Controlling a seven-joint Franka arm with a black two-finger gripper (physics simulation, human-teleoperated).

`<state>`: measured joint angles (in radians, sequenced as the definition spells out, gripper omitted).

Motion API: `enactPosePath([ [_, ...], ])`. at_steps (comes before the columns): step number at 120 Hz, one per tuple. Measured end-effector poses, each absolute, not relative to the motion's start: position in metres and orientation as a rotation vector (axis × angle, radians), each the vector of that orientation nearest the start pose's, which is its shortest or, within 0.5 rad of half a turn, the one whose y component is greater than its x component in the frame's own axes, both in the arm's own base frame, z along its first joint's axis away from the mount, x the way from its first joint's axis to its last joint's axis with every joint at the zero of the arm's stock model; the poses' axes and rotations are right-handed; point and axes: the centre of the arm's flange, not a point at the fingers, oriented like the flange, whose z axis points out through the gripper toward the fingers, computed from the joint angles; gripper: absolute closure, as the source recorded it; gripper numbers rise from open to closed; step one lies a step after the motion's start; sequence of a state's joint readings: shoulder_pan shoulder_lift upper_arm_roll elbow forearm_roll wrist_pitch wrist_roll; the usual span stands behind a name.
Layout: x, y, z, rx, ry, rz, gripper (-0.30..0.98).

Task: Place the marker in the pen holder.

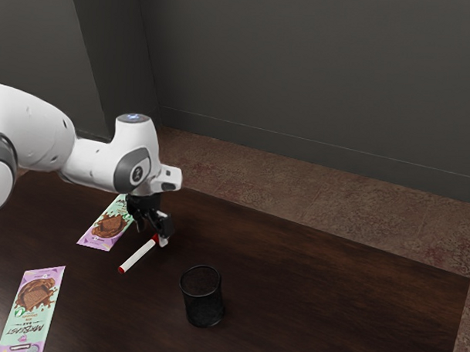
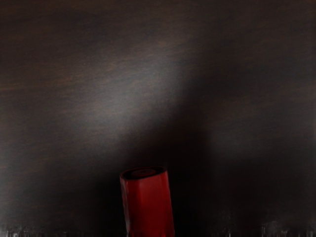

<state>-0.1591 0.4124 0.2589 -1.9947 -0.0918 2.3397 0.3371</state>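
Near, exterior view's left: chocolate bar (image 1: 31, 312) on dark table (image 1: 331, 303) | black mesh pen holder (image 1: 203, 300), upright | marker (image 1: 139, 254), outside holder, one red end at gripper (image 1: 163, 232) | hand state: cannot tell whether spread or pinching | second bar (image 1: 108, 226), partly behind gripper | farthest: grey wall (image 1: 316, 78)

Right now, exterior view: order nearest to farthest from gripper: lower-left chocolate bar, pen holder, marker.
1. Marker, one end at the gripper.
2. Pen holder, upright, toward the exterior view's right.
3. Chocolate bar, at the exterior view's lower left.
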Motion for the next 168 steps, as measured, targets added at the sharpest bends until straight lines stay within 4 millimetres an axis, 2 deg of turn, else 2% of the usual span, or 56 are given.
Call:
enactPosePath([
  [17,0.592,0.058,0.251,-3.108,0.289,0.065,0.14],
  [45,0.594,0.060,0.253,-3.103,0.308,0.023,0.47],
  [65,0.595,0.060,0.252,-3.099,0.322,0.013,0.61],
  [86,0.596,0.060,0.244,-3.091,0.329,0.015,0.66],
  [120,0.597,0.061,0.243,-3.082,0.316,-0.003,0.76],
  [133,0.597,0.061,0.240,-3.080,0.305,-0.001,0.66],
  [139,0.598,0.061,0.240,-3.077,0.300,-0.001,0.67],
  [145,0.598,0.061,0.247,-3.076,0.293,-0.019,0.74],
  [152,0.600,0.060,0.262,-3.079,0.286,-0.058,0.76],
  [161,0.604,0.055,0.292,-3.079,0.288,-0.135,0.77],
  [168,0.607,0.042,0.323,-3.071,0.318,-0.217,0.78],
])
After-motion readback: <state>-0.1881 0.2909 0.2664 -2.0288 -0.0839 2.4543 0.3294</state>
